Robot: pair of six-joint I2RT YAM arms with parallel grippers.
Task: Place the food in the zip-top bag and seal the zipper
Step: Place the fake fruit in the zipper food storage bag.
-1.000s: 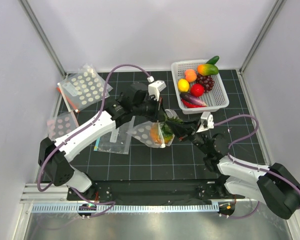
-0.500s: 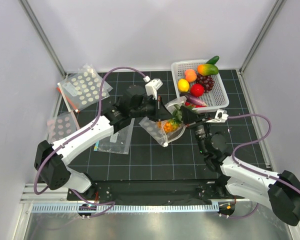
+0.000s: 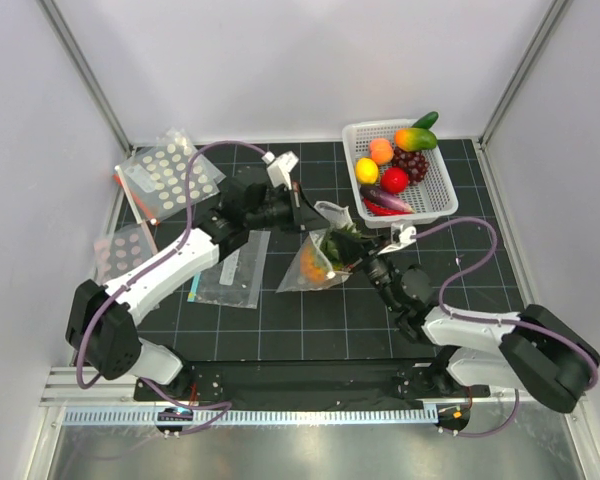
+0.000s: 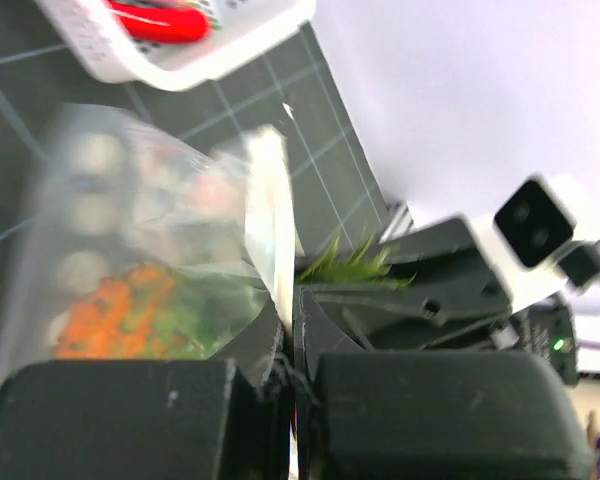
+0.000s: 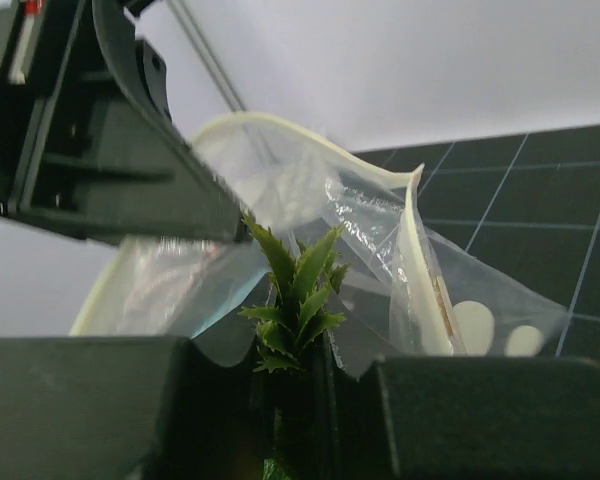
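Over table (image 3: pixel 280 320) centre: left pincer (image 4: pixel 288 330) clenched on zip-top bag (image 4: pixel 110 230) rim, spreading mouth; right pincer (image 5: pixel 300 370) grasping pineapple (image 5: pixel 295 290) by crown for insertion

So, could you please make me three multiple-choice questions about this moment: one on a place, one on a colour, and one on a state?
1. Where is the orange body of the pineapple?
A. In the white basket
B. Inside the dotted zip-top bag
C. Loose, outside any container

2. What colour is the pineapple's crown?
A. Green
B. Purple
C. White

3. What is the right gripper doing?
A. Open above the basket
B. Shut on nothing
C. Shut on the crown

Answers:
1 B: in the left wrist view the orange shows through the dotted plastic.
2 A: the right wrist view shows spiky green leaves.
3 C: those leaves rise from between its closed fingers.
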